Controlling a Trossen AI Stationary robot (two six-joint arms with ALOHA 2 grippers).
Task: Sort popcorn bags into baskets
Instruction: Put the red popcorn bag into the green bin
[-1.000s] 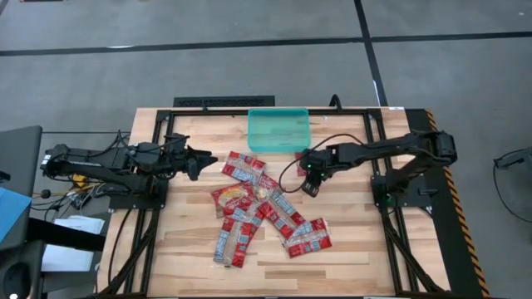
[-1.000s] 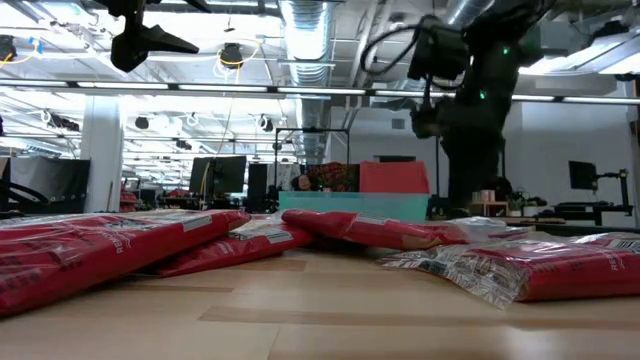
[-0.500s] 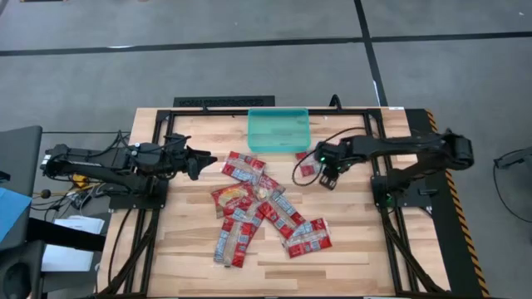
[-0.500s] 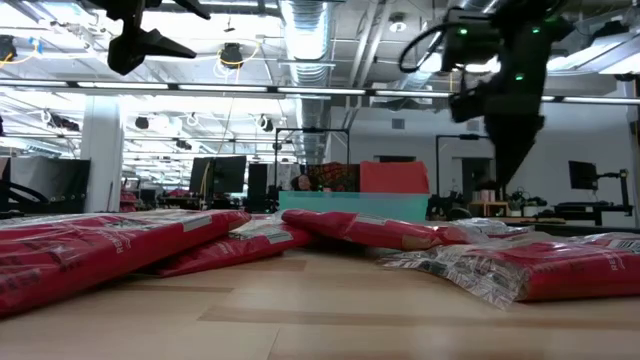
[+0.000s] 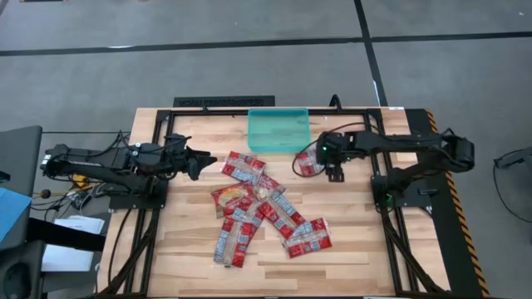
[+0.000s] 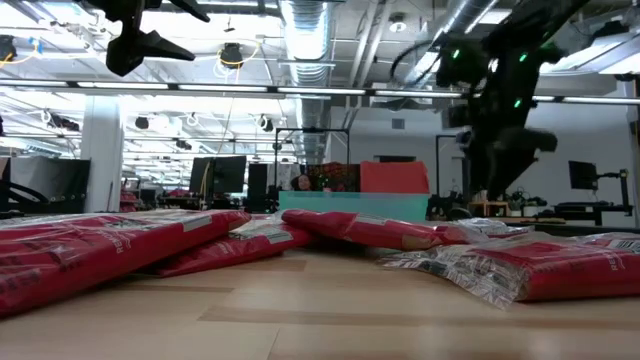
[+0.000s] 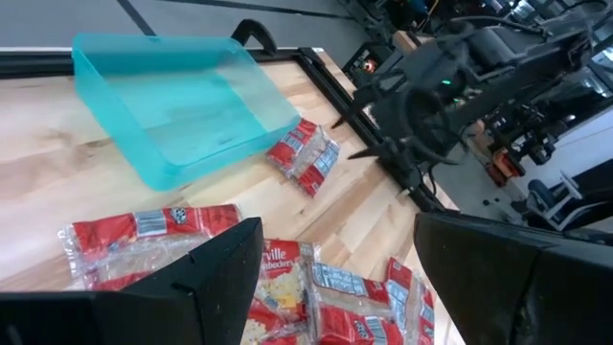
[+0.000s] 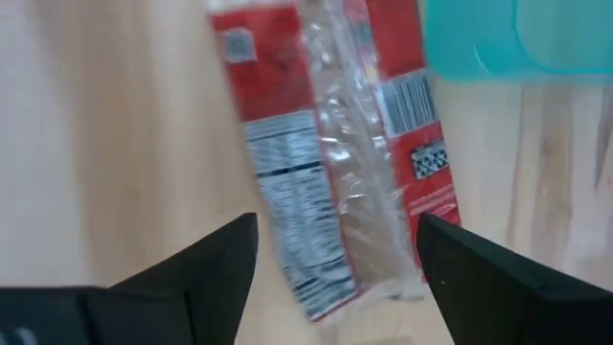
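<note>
Bag (image 5: 305, 163) lies flat on the counter (image 5: 191, 249) just beside the teal basket (image 5: 278, 130), not inside; right gripper (image 5: 336, 171) hovers near it, jaws released; best regrasp an edge, lift over the rim

Right wrist view. A single red popcorn bag (image 8: 330, 163) is seen lying flat on the pale wooden table (image 8: 115, 144), its back turned up (a nutrition panel, a barcode and a clear central seam are visible). One corner of the translucent teal basket (image 8: 517, 38) is shown just beside the bag's end; contact cannot be determined. The right gripper (image 8: 335, 278) is held above the bag, its two dark fingers (image 8: 206, 273) spread apart with nothing between them.
</note>
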